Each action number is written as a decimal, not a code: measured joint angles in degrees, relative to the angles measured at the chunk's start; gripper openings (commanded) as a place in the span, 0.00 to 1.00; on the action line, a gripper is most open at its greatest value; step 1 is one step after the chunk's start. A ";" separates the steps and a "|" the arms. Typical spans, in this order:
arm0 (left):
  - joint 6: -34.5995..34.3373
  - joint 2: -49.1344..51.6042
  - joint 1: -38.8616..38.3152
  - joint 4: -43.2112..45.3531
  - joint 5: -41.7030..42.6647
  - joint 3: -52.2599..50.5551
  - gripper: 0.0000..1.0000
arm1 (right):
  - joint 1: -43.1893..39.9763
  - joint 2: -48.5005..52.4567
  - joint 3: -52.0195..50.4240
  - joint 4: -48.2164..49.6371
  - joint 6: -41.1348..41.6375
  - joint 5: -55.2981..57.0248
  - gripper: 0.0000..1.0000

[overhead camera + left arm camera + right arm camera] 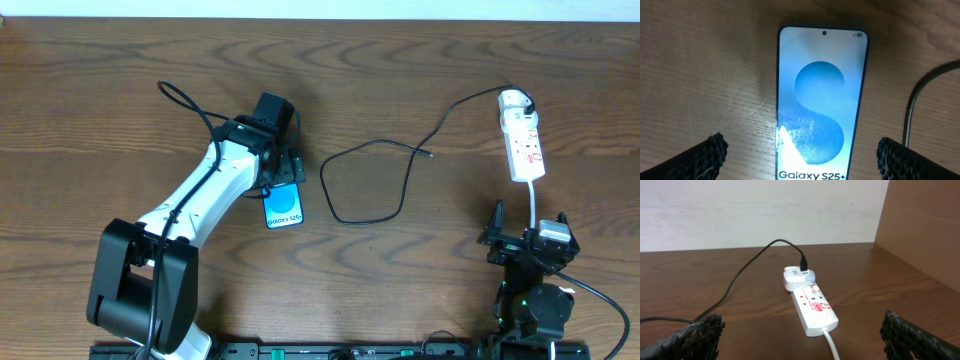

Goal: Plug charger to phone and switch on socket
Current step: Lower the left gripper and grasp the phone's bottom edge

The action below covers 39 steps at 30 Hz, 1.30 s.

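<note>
the blue-framed, cyan-screened smartphone (820, 100) lies under the wide-open left gripper (802, 152), its long axis running up the frame, with the thin black charger cable (910, 107) at right.

Left arm (200, 195) extended, left hand (284, 172) spread; right arm (535, 300) tucked, right hand (527, 226) spread

charger (380, 142) loop mid-table, left arm (215, 185) above phone (284, 210)
</note>
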 measured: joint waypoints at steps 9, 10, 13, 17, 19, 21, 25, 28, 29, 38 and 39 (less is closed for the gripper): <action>-0.02 2.03 -0.48 3.65 0.02 -0.13 0.98 | 0.00 0.02 0.00 0.00 -0.02 0.00 0.99; -0.02 2.69 -0.55 3.72 0.02 -0.17 0.98 | 0.00 0.00 0.00 0.00 -0.02 0.00 0.99; -0.04 4.07 -0.74 3.74 0.02 -0.24 0.98 | 0.00 0.02 0.00 0.00 -0.02 0.00 0.99; -0.22 5.49 -0.79 3.91 0.02 -0.24 0.98 | 0.00 0.02 0.00 0.00 -0.02 0.00 0.99; -0.87 6.14 -0.79 3.93 0.02 -0.24 0.98 | 0.00 0.02 0.00 0.00 -0.02 0.00 0.99; -1.86 6.95 -0.79 4.00 0.02 -0.24 0.98 | 0.00 0.00 0.00 0.00 -0.02 0.00 0.99; -3.23 8.61 -0.79 4.04 0.04 -0.24 0.98 | 0.00 0.00 0.00 0.00 -0.02 0.00 0.99; -3.45 9.11 -0.81 4.09 0.22 -0.24 0.98 | 0.00 0.00 0.00 0.00 0.00 0.00 0.99; -3.54 9.11 -0.90 4.09 0.22 -0.24 0.98 | 0.00 0.02 0.00 0.00 0.00 0.00 0.99; -2.54 9.14 -3.93 4.57 0.20 -0.24 0.98 | 0.00 0.00 0.00 0.00 0.00 0.00 0.99; -2.32 9.14 -4.31 4.50 0.20 -0.24 0.98 | 0.00 0.00 0.00 0.00 0.00 0.00 0.99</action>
